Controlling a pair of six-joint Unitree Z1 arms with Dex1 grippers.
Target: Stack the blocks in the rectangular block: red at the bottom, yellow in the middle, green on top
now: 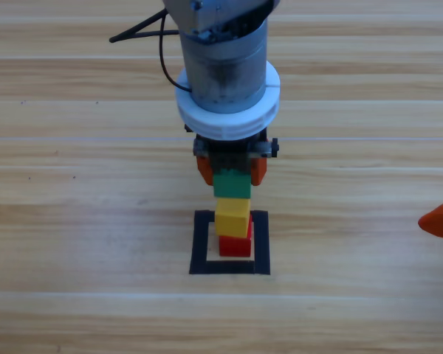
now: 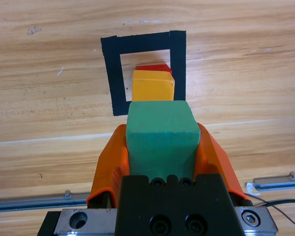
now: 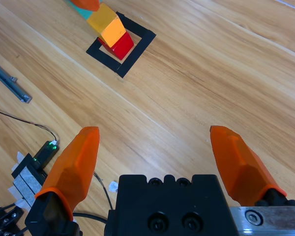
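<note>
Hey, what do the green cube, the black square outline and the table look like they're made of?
Green cube: probably foam or soft plastic; matte, with rounded edges and a finely grained face. It sits between the left end effector jaws.
Black outline: looks like tape; flat, matte strips lapped at the corners.
Table: wood or wood-look laminate; plank seams and grain lines with a slight sheen. I can't tell which.

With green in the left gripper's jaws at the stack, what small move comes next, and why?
Probably move the left gripper a little forward, still closed, to bring the green cube over the yellow cube. Yellow already sits on the red cube inside the tape square; green isn't lined up over it yet.
</note>
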